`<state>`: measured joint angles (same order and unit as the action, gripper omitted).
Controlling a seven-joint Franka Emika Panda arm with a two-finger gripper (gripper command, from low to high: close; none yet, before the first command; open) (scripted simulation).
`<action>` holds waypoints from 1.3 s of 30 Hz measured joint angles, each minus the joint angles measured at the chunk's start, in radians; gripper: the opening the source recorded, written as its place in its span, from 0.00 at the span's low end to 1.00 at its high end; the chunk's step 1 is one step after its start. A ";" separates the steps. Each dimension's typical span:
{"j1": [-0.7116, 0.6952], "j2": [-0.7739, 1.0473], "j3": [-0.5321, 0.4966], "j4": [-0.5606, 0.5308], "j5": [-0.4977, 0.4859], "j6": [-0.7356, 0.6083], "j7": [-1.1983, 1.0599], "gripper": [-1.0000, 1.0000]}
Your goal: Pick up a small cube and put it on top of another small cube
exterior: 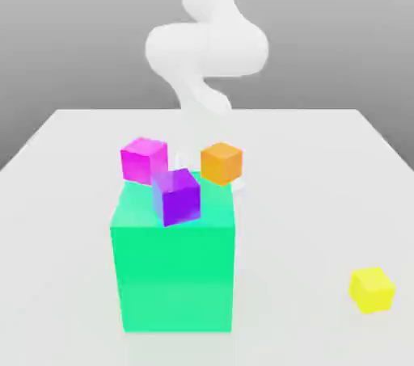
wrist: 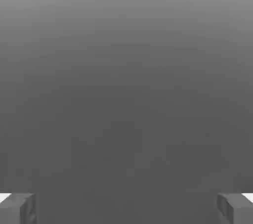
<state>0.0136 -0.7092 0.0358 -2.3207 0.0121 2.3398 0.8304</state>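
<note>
Here the gripper (wrist: 126,208) is spread wide, grasping nothing; the plain matte yellow cube (exterior: 372,289) sits lower right, the smooth green block (exterior: 174,275) centre-left.

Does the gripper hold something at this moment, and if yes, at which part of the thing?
Nothing is held. The gripper is open, with only grey background between its fingertips. The small yellow cube lies alone on the table.

Cubes on your white table (exterior: 73,195)

You see a purple cube (exterior: 176,196) atop the green block (exterior: 174,275), magenta cube (exterior: 144,159) and orange cube (exterior: 221,163) behind, yellow cube (exterior: 372,289) well apart at the exterior view's right.
</note>
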 joint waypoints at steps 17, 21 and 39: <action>0.106 0.620 0.284 -0.142 -0.057 0.272 0.308 0.50; 0.181 0.771 0.304 -0.174 -0.126 0.333 0.420 0.50; 0.353 1.097 0.182 -0.172 -0.309 0.523 0.625 0.00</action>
<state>0.3662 0.3882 0.2183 -2.4925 -0.2971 2.8626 1.4549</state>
